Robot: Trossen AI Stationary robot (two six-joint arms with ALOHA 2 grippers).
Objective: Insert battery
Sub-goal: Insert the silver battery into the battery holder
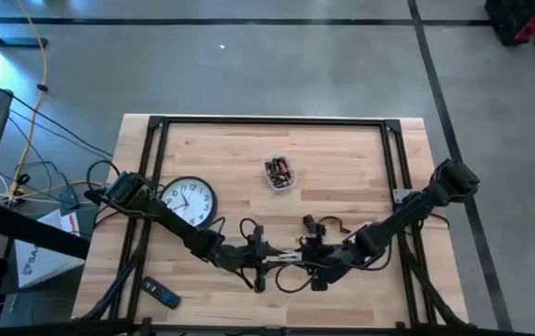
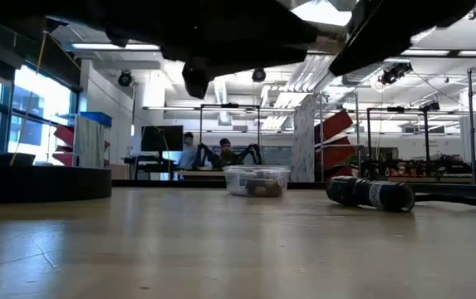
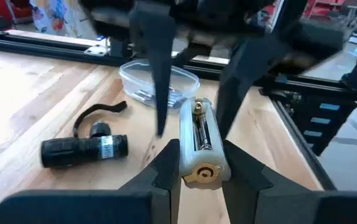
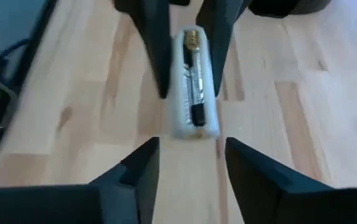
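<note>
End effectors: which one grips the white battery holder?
The left end effector: it clamps the battery holder; the right end effector is open, short of it.

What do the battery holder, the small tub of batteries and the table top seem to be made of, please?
The battery holder, gripped by the left gripper, looks like whitish plastic with brass-coloured metal contacts, judging by the gold spring and cap. The small tub appears to be clear, glossy plastic, since its contents show through. The table top looks like pale jointed wood with visible grain and a smooth finish.
</note>
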